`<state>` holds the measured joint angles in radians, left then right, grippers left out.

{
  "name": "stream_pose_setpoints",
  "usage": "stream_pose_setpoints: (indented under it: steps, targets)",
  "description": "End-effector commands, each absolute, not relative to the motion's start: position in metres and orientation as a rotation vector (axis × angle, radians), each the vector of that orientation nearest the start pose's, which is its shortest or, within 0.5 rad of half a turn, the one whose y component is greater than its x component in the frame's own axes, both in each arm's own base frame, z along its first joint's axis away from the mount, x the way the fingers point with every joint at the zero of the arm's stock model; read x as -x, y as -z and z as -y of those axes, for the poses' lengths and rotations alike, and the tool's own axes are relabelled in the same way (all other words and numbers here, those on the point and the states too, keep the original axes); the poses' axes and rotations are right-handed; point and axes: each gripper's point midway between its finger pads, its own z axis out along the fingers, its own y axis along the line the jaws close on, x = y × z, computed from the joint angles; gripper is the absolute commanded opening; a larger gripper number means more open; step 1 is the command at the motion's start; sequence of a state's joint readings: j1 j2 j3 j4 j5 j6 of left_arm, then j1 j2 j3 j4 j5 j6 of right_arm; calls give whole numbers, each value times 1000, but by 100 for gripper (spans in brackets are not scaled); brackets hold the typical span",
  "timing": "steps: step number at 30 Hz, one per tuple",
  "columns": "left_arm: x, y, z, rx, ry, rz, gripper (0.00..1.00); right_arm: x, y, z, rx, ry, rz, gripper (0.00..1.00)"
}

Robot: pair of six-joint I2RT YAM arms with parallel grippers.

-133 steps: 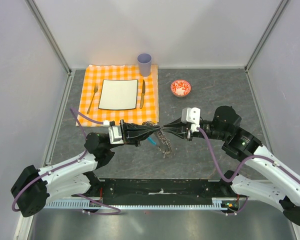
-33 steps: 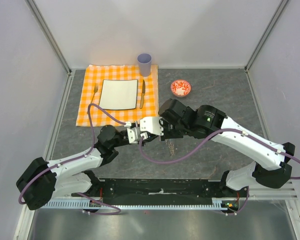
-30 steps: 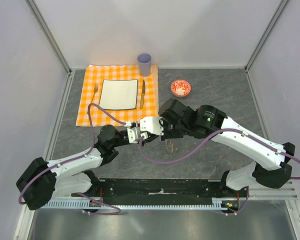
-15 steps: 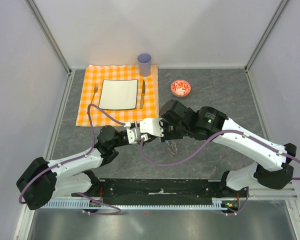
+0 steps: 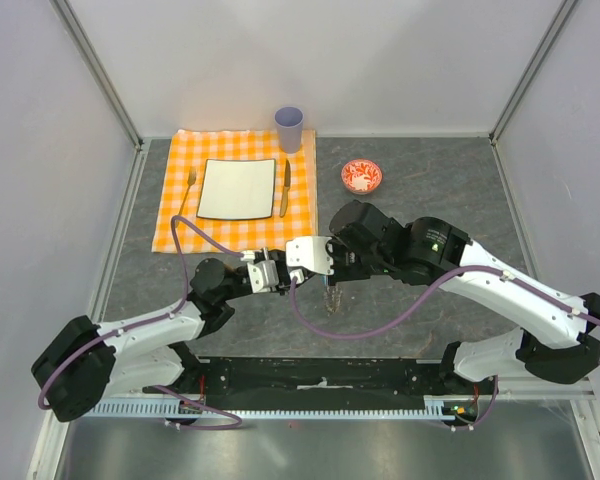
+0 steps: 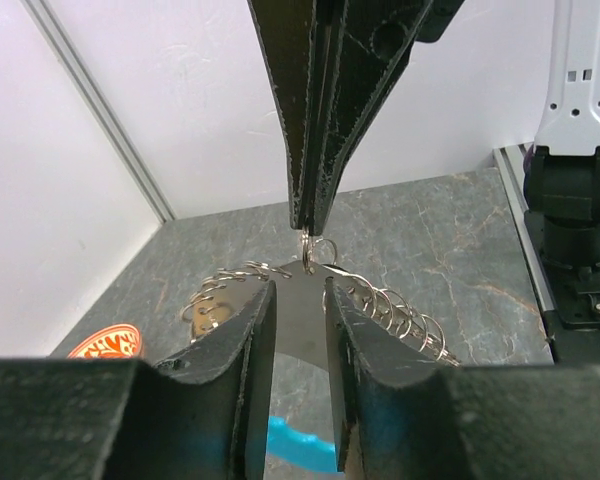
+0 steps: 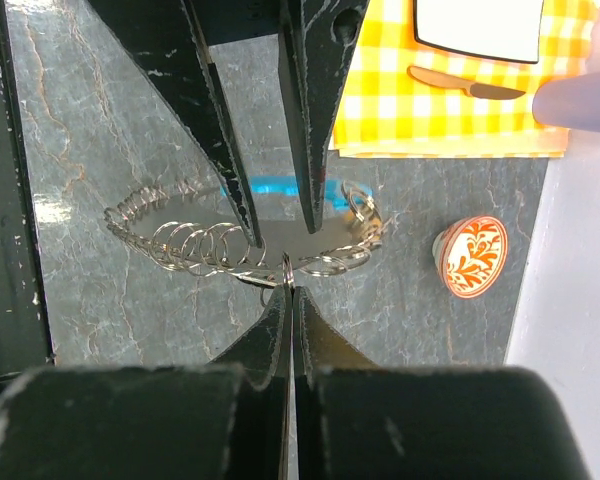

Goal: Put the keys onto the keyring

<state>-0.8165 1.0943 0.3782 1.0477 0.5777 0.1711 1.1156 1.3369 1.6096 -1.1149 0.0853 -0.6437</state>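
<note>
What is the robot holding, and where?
The right claw pinches one small loop of the keyring. The left claw grips nothing.

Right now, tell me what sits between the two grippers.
A small silvery ring of the grey metal coil keyring, pinched in the right gripper; the left wrist view shows it.

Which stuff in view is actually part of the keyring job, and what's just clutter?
Job:
- keyring, wire coil with a blue piece
- right gripper, shut on one of its small rings
- left gripper, right up against it
- no key clearly visible

Lying about:
- checked cloth
- plate
- fork
- knife
- cup
- red bowl
</note>
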Motion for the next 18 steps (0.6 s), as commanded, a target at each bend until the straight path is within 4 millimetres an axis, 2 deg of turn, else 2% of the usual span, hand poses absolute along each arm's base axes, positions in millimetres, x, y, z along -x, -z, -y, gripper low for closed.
stream_pose_setpoints:
  steps: [1, 14, 18]
  targets:
    - [-170, -297, 311, -1001, 896, -759, 34, -177, -300, -273, 1792, -131, -1525, 0]
    - [-164, -309, 320, -1040, 933, -695, 36, -175, -301, -277, 1802, -153, -1508, 0]
    - [-165, -310, 323, -1052, 941, -692, 33, -175, -301, -278, 1804, -158, -1502, 0]
